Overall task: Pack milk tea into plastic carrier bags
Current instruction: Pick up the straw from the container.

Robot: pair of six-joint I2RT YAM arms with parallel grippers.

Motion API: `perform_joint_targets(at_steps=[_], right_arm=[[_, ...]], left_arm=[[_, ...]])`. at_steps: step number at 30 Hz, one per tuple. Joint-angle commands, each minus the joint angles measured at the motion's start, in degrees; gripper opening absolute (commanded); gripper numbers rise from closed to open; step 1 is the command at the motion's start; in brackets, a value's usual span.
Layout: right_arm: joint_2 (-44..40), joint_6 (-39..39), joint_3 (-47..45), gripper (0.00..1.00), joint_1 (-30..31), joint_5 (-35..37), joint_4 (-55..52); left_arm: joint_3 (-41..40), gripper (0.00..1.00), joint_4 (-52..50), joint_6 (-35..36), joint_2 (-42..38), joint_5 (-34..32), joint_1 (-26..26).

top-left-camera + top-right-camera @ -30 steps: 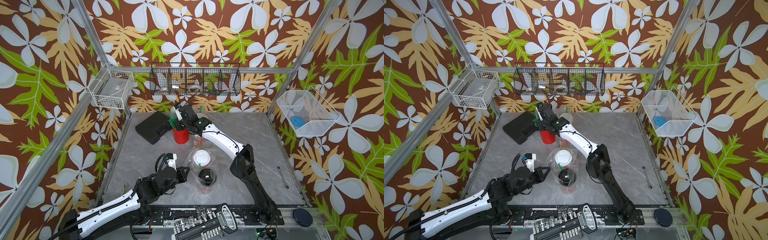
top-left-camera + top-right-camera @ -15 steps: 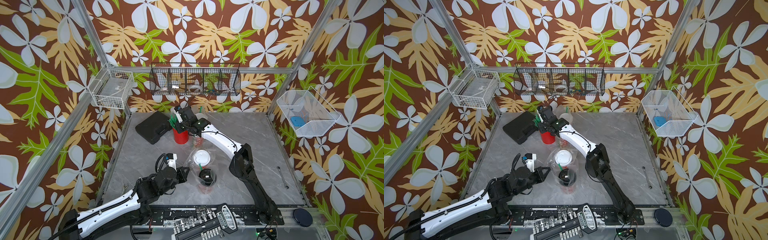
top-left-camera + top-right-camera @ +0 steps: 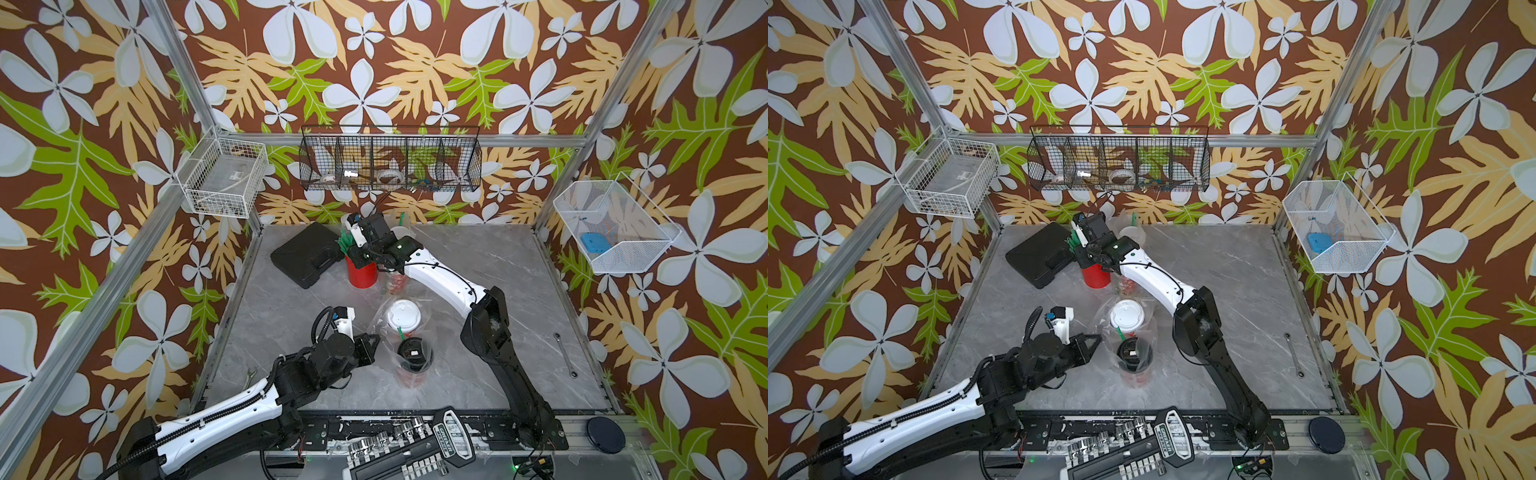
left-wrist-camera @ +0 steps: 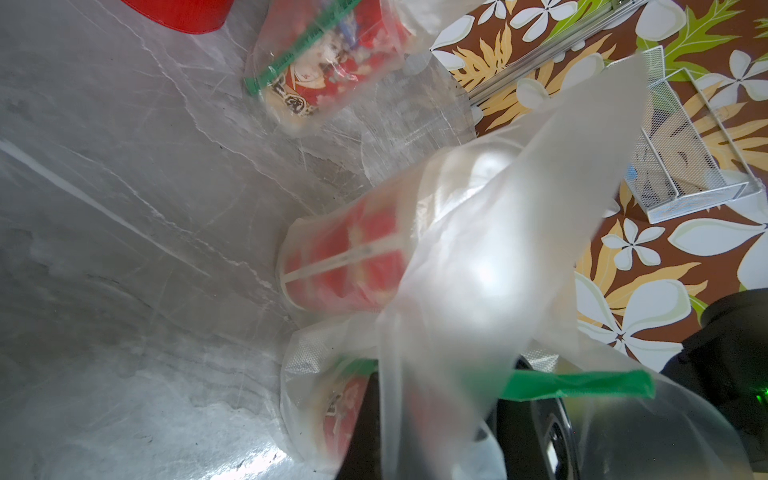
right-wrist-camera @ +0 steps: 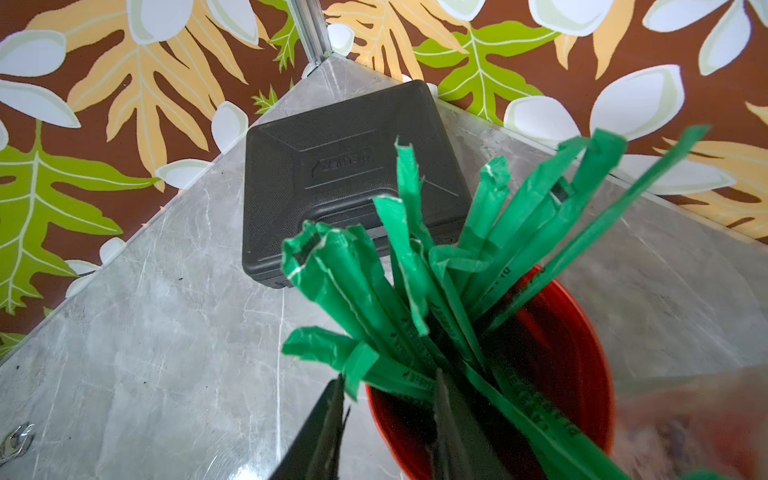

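In both top views, a white-lidded milk tea cup (image 3: 404, 316) (image 3: 1127, 314) and a black-lidded one (image 3: 414, 353) (image 3: 1133, 353) stand together inside a clear plastic carrier bag (image 3: 381, 328). My left gripper (image 3: 372, 338) (image 3: 1096, 338) is shut on that bag's edge, and the film (image 4: 478, 249) covers its jaws in the left wrist view. A third cup (image 4: 324, 70) (image 3: 397, 283) sits in another bag with a green straw. My right gripper (image 5: 388, 415) (image 3: 353, 249) is open over the rim of the red cup of green straws (image 5: 552, 353) (image 3: 362, 272), with a wrapper end between its fingers.
A black case (image 3: 309, 253) (image 5: 345, 174) lies at the back left beside the straw cup. Another bagged cup (image 3: 401, 230) stands by the back wall. A wrench (image 3: 565, 353) lies at the right, and a socket set (image 3: 407, 449) sits along the front edge. Wire baskets hang on the walls.
The right gripper's jaws have spread wider above the straw cup. The left gripper and the bagged cups have not moved.
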Motion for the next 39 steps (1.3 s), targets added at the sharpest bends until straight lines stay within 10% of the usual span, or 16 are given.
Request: perform_joint_targets(at_steps=[1,39], right_arm=[[-0.2,1.6,0.1,0.36,0.0,2.7,1.7],[-2.2,8.0,0.5,0.0,-1.8,2.4,8.4]], left_arm=[[0.6,0.0,1.4,0.3,0.2,0.1,0.0],[0.9,0.0,1.7,0.5,0.7,-0.2,0.0]])
